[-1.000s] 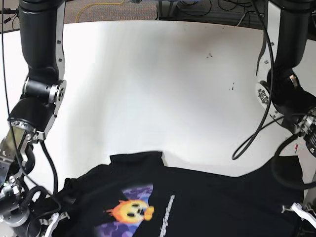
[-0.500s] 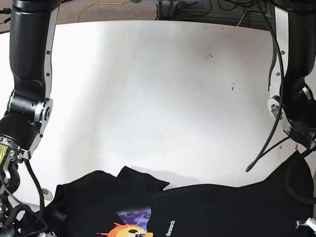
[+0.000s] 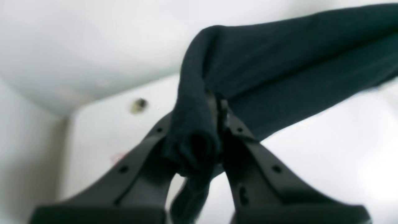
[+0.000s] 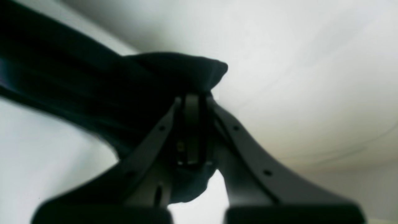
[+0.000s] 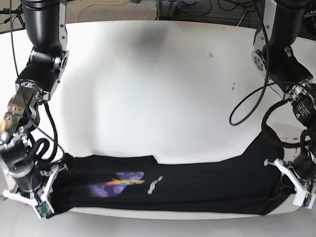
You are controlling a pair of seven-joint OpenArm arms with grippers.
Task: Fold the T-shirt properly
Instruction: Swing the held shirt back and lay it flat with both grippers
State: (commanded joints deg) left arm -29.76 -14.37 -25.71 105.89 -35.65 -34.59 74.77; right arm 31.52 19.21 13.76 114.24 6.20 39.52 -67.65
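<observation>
The T-shirt [image 5: 168, 185] is hanging as a long black band stretched across the 6 o'clock edge of the desk [image 5: 148, 89], its purple and orange print [image 5: 118, 181] crumpled and facing up toward 7 o'clock, with the white lettering [image 5: 155, 183] just beside it. The left end effector [image 3: 214, 102] is pinching a bunched corner of the cloth between pressed-together fingers at the 8 o'clock end, and the right end effector [image 4: 192, 99] is gripping the opposite corner the same way at the 4 o'clock end, so the garment is being held taut between the two. In the base view the band is sagging slightly at its middle and looks gathered into folds rather than spread flat. The likely trouble from here is a slip: each grip is holding only a small wad of fabric, so any further pull apart could tug a corner free. Laying the shirt down while it is bunched could also trap creases and leave the fold crooked.
</observation>
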